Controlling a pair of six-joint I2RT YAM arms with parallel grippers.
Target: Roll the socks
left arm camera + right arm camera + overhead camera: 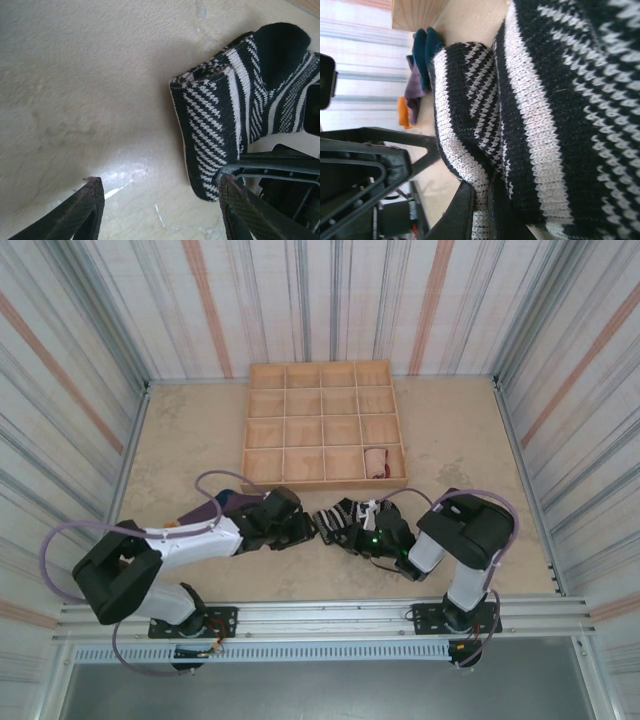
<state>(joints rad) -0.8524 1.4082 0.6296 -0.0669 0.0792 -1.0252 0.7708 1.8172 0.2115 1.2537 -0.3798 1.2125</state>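
Note:
The black-and-white striped sock (345, 517) lies partly folded on the table between my two grippers. My right gripper (487, 212) is shut on an edge of this sock (545, 100), a fold of knit pinched between its jaws. My left gripper (160, 200) stands open just left of the sock (225, 110), bare table between its fingers (85, 210); its right finger sits by the sock's lower edge. The purple sock (212, 504) with teal toe and orange heel lies behind the left arm, also in the right wrist view (414, 87). A rolled peach sock (376, 462) sits in a tray compartment.
A wooden tray (246, 430) with several compartments stands at the back centre of the table. Striped walls close in the left, right and back sides. The arms' mounting rail (320, 615) runs along the near edge.

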